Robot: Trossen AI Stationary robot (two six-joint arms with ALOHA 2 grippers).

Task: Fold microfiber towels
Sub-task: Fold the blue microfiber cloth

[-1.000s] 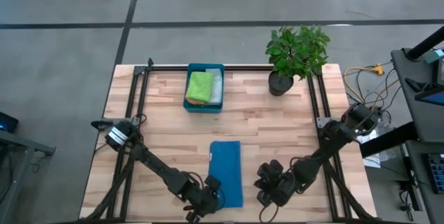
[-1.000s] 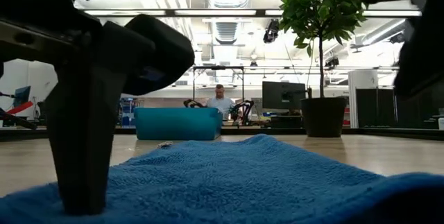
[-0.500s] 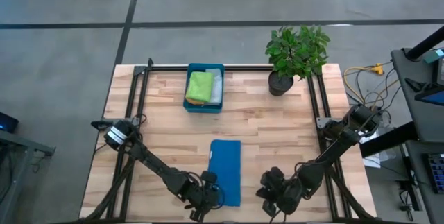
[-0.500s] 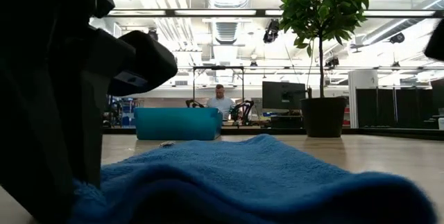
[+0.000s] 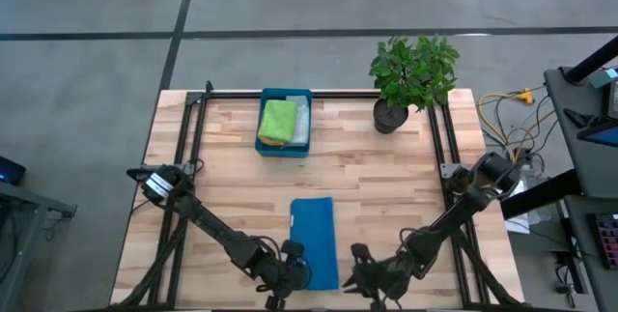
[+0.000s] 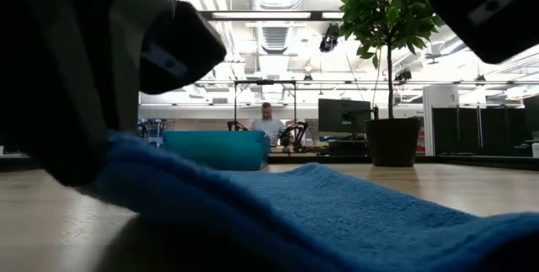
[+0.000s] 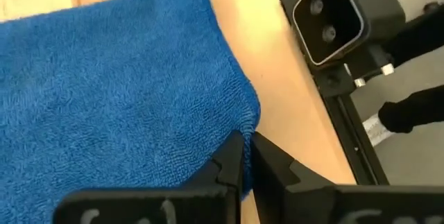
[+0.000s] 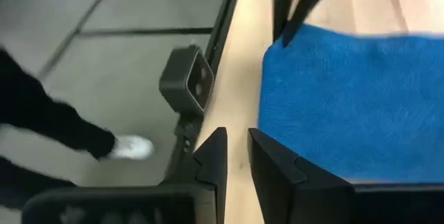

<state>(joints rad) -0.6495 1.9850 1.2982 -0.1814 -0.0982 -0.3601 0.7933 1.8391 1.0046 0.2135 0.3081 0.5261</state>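
A blue microfiber towel (image 5: 314, 240) lies as a long strip near the table's front edge. Its near left corner is raised in my left gripper (image 5: 293, 275), which is shut on it. The rest of the towel (image 6: 354, 209) lies flat on the wood. My right gripper (image 8: 238, 148) stands just beside the towel's near right corner, over bare wood. Its fingers are a narrow gap apart with nothing between them. A lime green towel (image 5: 279, 119) rests on a grey one in the teal tray (image 5: 286, 150). My left gripper pinches the blue towel's near left corner (image 7: 248, 118) between its two fingertips (image 7: 232, 156). The fingers come from the table's left, slanting down. The corner (image 6: 118, 150) is lifted off the wood, and the towel slopes down from it to the table.
A potted plant (image 5: 410, 75) stands at the far right. Black frame rails (image 5: 185, 157) run along both sides. The low camera (image 7: 326, 16) sits on the near edge beside the towel. A person's shoe (image 8: 132, 148) shows on the floor beyond that edge.
My left gripper has taken hold of the towel's near left corner and gone up, lifting that corner off the wood while the rest stays flat. My right gripper has gone toward the table's near edge, up to the towel's near right corner, and has rolled.
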